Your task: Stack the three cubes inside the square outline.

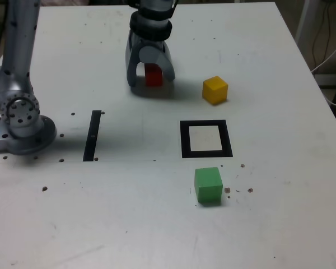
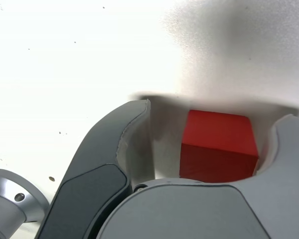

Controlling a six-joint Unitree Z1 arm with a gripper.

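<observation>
The red cube (image 1: 153,74) rests on the white table at the back, between the two fingers of my gripper (image 1: 152,79), which points down over it. In the wrist view the red cube (image 2: 219,144) lies against one finger (image 2: 289,149), with a gap to the other finger (image 2: 124,134), so the jaws stand open around it. The yellow cube (image 1: 215,89) sits to the exterior view's right of the gripper. The square outline (image 1: 185,140), black with a white centre, holds nothing. Just in front of it is the green cube (image 1: 208,185).
A thin black strip (image 1: 92,135) lies to the exterior view's left of the outline. The arm's grey base (image 1: 22,120) stands at the table's left edge. Small screw holes dot the tabletop. Cables hang past the table's right edge (image 1: 325,61).
</observation>
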